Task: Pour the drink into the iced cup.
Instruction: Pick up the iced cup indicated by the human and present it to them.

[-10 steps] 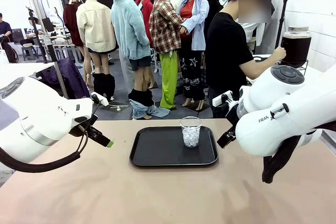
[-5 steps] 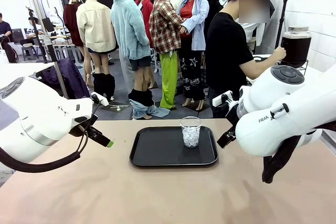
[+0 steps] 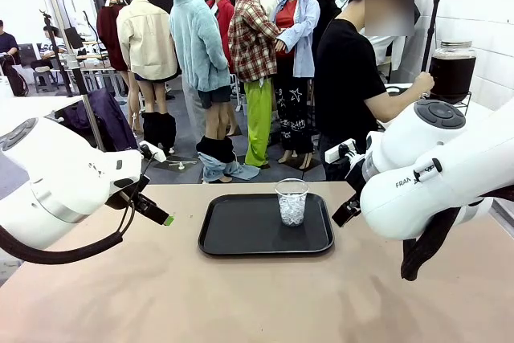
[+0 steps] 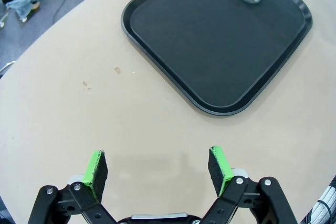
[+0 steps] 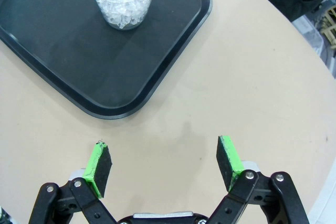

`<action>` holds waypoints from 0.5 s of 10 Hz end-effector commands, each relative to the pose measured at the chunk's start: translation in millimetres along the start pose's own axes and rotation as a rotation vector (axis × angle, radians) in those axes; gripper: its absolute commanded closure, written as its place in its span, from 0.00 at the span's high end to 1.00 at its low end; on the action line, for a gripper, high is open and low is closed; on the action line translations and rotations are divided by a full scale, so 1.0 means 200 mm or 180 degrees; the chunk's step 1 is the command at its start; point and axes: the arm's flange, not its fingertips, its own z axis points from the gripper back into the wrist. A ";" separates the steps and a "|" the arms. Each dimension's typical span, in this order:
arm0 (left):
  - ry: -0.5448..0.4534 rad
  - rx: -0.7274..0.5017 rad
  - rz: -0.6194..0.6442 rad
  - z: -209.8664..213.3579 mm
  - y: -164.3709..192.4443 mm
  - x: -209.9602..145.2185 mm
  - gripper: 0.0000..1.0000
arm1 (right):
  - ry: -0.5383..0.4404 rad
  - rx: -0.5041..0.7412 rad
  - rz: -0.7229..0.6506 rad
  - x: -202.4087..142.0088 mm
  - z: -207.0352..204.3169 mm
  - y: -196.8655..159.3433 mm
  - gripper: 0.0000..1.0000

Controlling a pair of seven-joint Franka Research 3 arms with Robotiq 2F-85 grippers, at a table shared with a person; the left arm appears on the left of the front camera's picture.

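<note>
Black plastic is what the tray (image 3: 241, 230) is made of, and every place below is told from it.

From the front, the iced cup (image 3: 291, 202) is seen standing upright on the tray, toward its right side. Ice is seen inside, but no drink yet. The drink (image 3: 451, 78) is kept in a big glass jar (image 3: 454, 47), well apart from the tray, far behind it and to its right. A person's hand (image 3: 423, 82) is held at the jar; whether it is gripping cannot be told. Since a second ago, almost nothing is changed: only that hand is shifted a tiny bit. So the pouring is judged not begun.

From the left wrist, the left gripper (image 4: 159, 166) is seen hanging over the bare table (image 4: 63, 129) beside the tray. Its green pads are spread wide, with nothing between them.

From the right wrist, the right gripper (image 5: 165, 161) is seen over the table just beside the tray. It is also spread wide and empty. The drink is judged to be needed at the tray first.
</note>
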 end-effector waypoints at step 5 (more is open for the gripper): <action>-0.0010 0.0036 -0.0027 0.00 0.00 0.00 1.00 | 0.0001 0.0003 0.0000 0.00 0.00 0.00 1.00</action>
